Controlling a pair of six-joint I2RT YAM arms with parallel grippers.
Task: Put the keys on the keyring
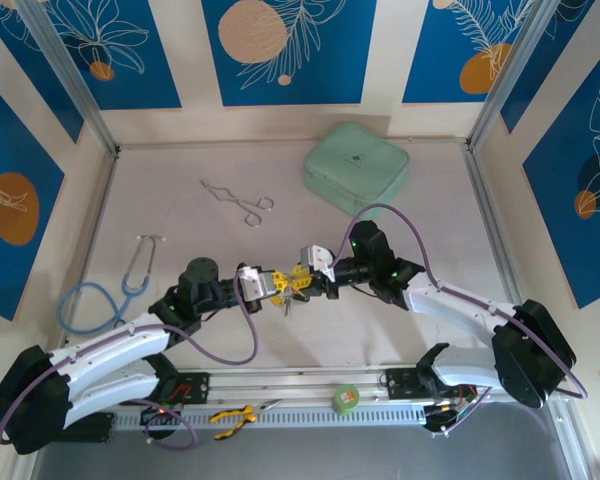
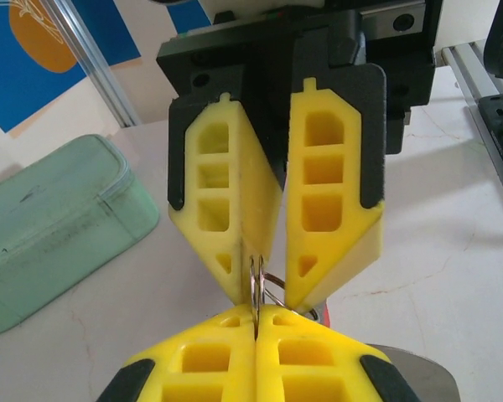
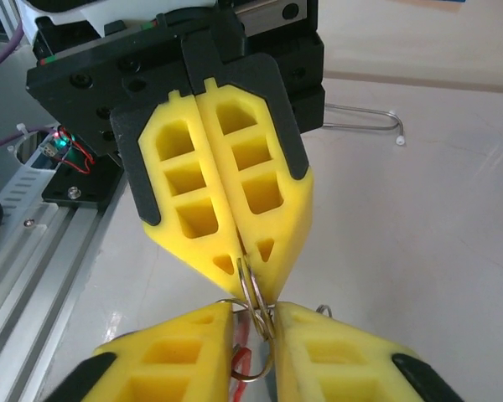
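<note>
The left gripper [image 2: 256, 325] pinches the keyring [image 2: 256, 278] tight. The right gripper [image 3: 253, 322] is a bit open; I cannot tell its hold. Keep still, slide slowly.

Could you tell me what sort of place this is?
Probably a robot test cell in a lab: the left arm and right arm bolted to a rail at a white table, an aluminium frame post beside it, and medical props, a stethoscope and forceps.

One each: pouch [image 1: 356, 166], forceps [image 1: 238, 200], stethoscope [image 1: 110, 290], tape roll [image 1: 347, 398], pliers [image 1: 232, 418].
</note>
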